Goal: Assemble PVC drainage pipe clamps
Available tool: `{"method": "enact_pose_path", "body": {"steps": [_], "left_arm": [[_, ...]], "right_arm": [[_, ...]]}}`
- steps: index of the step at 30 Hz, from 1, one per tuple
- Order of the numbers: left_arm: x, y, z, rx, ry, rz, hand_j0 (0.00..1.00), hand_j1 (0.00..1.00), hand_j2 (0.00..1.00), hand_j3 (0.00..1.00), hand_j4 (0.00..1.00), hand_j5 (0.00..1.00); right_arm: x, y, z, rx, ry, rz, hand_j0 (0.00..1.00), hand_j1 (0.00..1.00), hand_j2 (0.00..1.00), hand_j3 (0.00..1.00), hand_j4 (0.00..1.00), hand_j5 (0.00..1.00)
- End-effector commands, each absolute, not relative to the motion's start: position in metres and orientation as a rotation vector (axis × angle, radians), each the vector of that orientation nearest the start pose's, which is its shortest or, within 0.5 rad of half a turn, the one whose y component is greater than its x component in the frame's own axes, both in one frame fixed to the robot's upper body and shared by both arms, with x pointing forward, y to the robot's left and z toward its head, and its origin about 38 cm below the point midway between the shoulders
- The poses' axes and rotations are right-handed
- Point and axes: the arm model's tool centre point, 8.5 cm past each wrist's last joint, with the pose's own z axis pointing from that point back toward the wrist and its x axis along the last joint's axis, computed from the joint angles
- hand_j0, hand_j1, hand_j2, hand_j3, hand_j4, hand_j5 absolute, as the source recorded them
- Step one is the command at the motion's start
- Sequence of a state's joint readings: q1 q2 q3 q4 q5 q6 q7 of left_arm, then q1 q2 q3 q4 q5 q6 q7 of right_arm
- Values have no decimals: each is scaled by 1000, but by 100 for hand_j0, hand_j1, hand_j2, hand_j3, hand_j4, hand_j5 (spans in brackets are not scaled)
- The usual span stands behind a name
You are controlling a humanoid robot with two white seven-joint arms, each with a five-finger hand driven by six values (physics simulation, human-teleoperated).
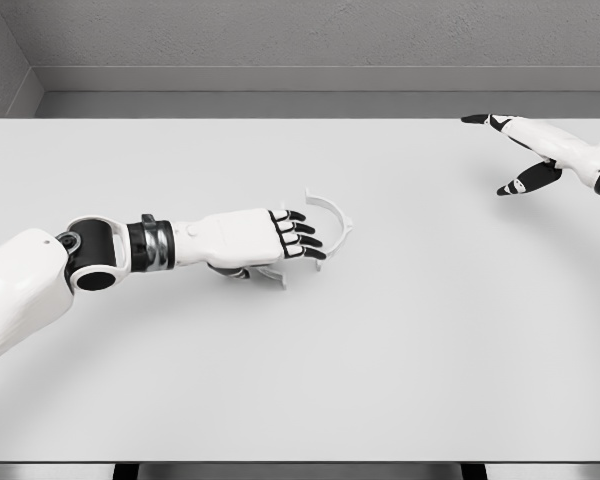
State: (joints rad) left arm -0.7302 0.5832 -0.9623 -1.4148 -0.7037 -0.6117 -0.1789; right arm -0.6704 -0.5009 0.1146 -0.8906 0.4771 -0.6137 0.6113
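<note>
A broad, pale grey worktop [400, 380] fills nearly the whole head view, its far edge meeting a grey wall and its near edge running along the bottom of the picture, where two dark legs or supports show just below. Lying on it just right of centre is a white curved clamp piece [332, 215], a thin arc open toward the left, with a small tab at its lower end. A second white part [277, 274] sits just beside it, largely hidden, so its shape cannot be made out.

1 clamp [325, 225], 2 robot hands, 1 table [380, 380].
</note>
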Motion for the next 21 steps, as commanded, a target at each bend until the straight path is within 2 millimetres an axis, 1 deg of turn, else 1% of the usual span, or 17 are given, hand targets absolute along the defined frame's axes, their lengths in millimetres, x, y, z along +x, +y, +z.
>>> {"method": "enact_pose_path", "body": {"steps": [1, 9, 14, 21], "left_arm": [[421, 160, 146, -360, 1977, 2746, 100, 100, 100, 100, 100, 100], [424, 163, 145, -381, 1971, 2755, 100, 100, 100, 100, 100, 100], [423, 156, 146, -365, 1986, 2737, 100, 100, 100, 100, 100, 100], [424, 155, 149, -372, 1986, 2730, 100, 100, 100, 100, 100, 100]], "right_arm": [[502, -386, 183, -415, -1448, 1418, 100, 100, 100, 100, 100, 100], [502, -386, 183, -415, -1448, 1418, 100, 100, 100, 100, 100, 100], [502, -386, 183, -415, -1448, 1418, 100, 100, 100, 100, 100, 100], [502, -385, 183, -414, -1450, 1418, 100, 100, 100, 100, 100, 100]]}}
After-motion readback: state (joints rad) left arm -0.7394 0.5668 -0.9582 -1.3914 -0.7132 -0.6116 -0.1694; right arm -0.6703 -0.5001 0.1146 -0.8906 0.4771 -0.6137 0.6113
